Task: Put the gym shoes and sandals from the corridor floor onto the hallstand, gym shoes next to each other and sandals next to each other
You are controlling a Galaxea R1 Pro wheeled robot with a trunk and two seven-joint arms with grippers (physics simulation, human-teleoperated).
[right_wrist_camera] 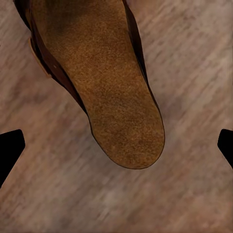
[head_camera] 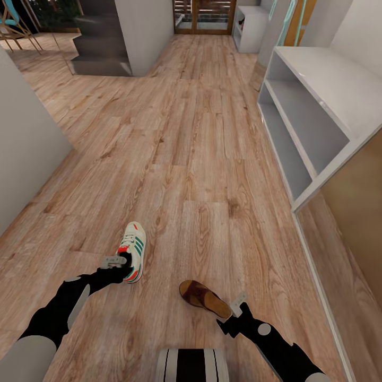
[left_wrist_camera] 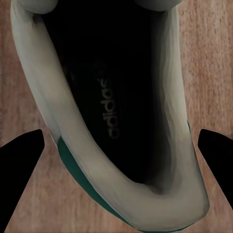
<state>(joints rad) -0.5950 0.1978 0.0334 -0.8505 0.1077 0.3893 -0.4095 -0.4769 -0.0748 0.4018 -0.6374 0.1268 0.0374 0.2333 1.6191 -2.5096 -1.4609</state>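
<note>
One gym shoe (head_camera: 133, 250) sits upright on the corridor floor (head_camera: 201, 159), well apart from the hallstand (head_camera: 313, 114), and the left gripper (head_camera: 118, 263) is right at its heel end. In the left wrist view that gripper (left_wrist_camera: 116, 148) is spread wide, its dark fingertips (left_wrist_camera: 22, 160) standing either side of the shoe's heel (left_wrist_camera: 121, 111), nothing pinched between them; whether they touch the sides is hard to tell. Just beside the gym shoe, on the side nearer the hallstand, lies one brown sandal (head_camera: 204, 298), flat on the planks. The right gripper (head_camera: 235, 307) hovers at its heel. From the right wrist, its fingertips (right_wrist_camera: 10, 148) sit far apart, well wide of the tan insole (right_wrist_camera: 104, 82), holding nothing. The hallstand's shelves stand along the wall, far from both shoes.
</note>
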